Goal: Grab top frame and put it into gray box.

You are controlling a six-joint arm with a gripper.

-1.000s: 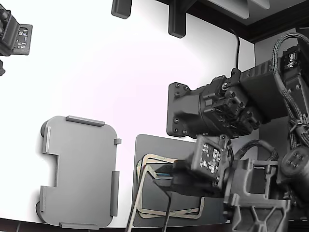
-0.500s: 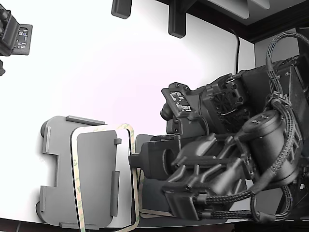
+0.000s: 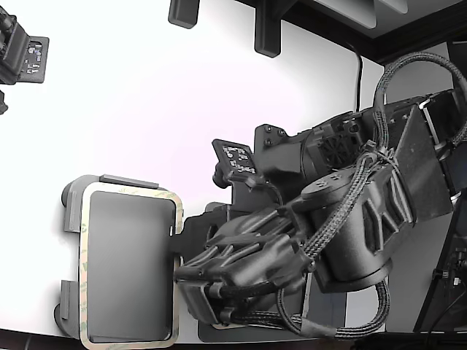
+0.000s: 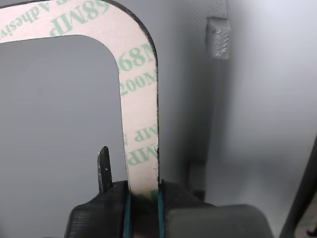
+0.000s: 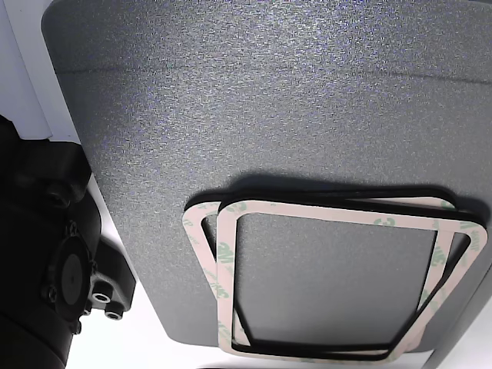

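Observation:
The top frame [image 3: 131, 192], thin and cream-beige with green print, lies level over the gray box [image 3: 70, 211] at the exterior view's lower left, roughly lined up with its outline. My gripper [image 3: 181, 248] is shut on the frame's right long side. In the wrist view the frame [image 4: 138, 124] is pinched between my fingertips [image 4: 143, 198], with the box floor [image 4: 59, 124] and an edge tab [image 4: 218, 37] beneath it. I cannot tell whether the frame touches the box.
The other view shows several alike frames [image 5: 330, 212] stacked on a darker gray flat sheet [image 5: 269, 100]; my arm hides most of them in the exterior view. A second arm's head [image 3: 22, 55] sits at the upper left. Black fixtures [image 3: 267, 33] stand at the far table edge.
My gripper has carried the frame from the stack on the dark sheet leftward to over the gray box, and the frame has turned level and lined up with it.

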